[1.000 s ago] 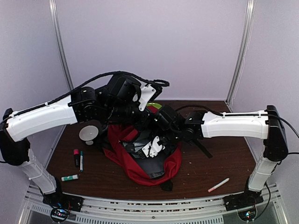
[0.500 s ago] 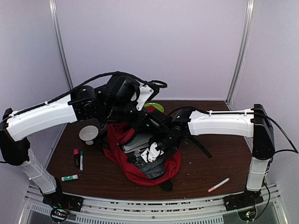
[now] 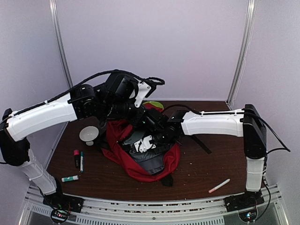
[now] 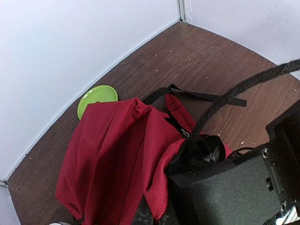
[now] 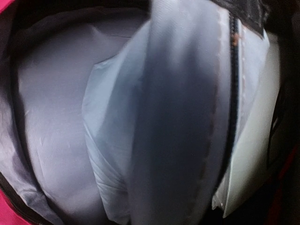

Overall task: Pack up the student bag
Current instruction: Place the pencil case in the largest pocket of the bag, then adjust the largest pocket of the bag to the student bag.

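The left gripper (image 3: 135,119), jaws together and apparently pinching the rim, holds up the mouth of the red backpack (image 3: 140,172), which slumps directly beneath both tools. The right gripper (image 3: 143,143) reaches inside, with a grey zipped pouch (image 5: 178,117) right before it; whether its jaws are apart cannot be told. Stowing looks under way. Next, likely: release, pull clear, and fetch the pen (image 3: 219,185) lying well off to its right.
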Controlling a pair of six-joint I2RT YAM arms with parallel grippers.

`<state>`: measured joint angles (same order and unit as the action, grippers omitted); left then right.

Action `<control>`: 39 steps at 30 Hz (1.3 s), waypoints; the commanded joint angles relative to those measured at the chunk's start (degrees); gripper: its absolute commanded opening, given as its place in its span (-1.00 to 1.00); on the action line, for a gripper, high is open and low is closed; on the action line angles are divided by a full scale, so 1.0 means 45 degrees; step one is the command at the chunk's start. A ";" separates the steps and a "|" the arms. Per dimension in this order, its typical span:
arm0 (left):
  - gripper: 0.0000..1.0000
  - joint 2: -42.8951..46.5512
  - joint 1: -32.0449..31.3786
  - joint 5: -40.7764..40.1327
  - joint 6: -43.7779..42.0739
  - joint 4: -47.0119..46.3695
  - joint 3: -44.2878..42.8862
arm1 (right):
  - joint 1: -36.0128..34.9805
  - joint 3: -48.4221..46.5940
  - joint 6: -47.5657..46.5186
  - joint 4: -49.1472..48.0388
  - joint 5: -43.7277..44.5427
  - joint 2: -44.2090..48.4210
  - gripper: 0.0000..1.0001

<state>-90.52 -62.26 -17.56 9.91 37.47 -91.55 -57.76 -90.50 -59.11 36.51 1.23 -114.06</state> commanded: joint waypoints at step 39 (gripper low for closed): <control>-1.00 -0.0233 -0.0605 0.1969 -0.0328 -0.1045 -0.0132 | 0.0933 0.2730 -0.0459 0.3502 -0.3188 0.3987 0.00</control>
<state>-91.61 -64.10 -10.70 8.82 37.41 -92.14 -53.63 -78.78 -57.93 49.15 -11.92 -96.05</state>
